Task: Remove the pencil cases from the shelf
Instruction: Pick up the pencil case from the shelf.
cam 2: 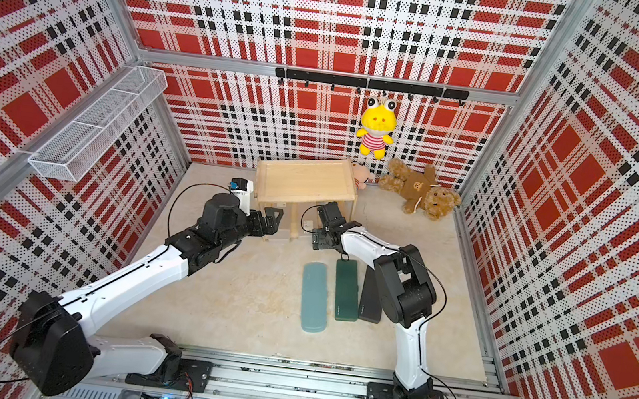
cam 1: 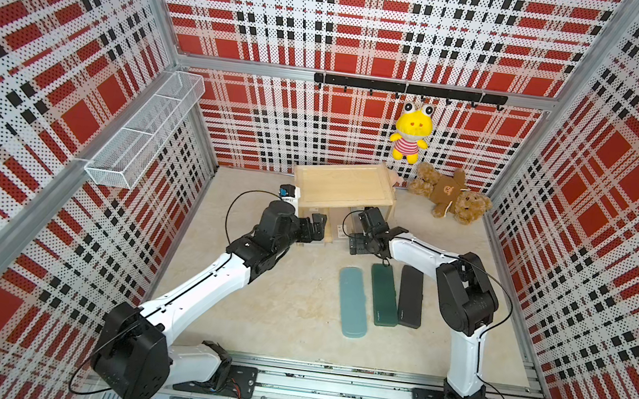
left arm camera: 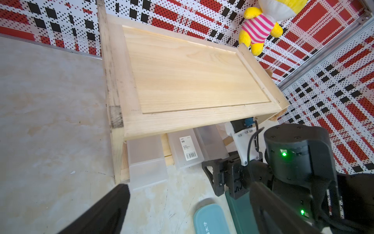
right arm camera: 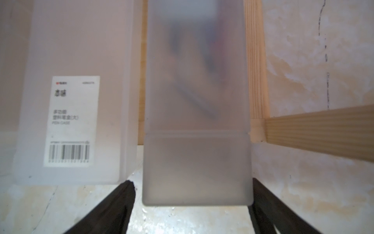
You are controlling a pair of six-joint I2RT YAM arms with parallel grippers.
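Largely hidden under the shelf (left arm camera: pixel 182 71): 3 frosted cases (left arm camera: pixel 185 150).

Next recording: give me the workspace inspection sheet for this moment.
surface: beige tabletop, stained.
job's things: shelf; three frosted cases on its lower tier; teal case, green case and black case side by side on the tabletop.
clutter: frog plush hanging; teddy lying by the wall.
grippers: left gripper open, before the shelf; right gripper open, astride the end case.
cables: black loops at both wrists.
surroundings: plaid walls, wire basket, hook rail.
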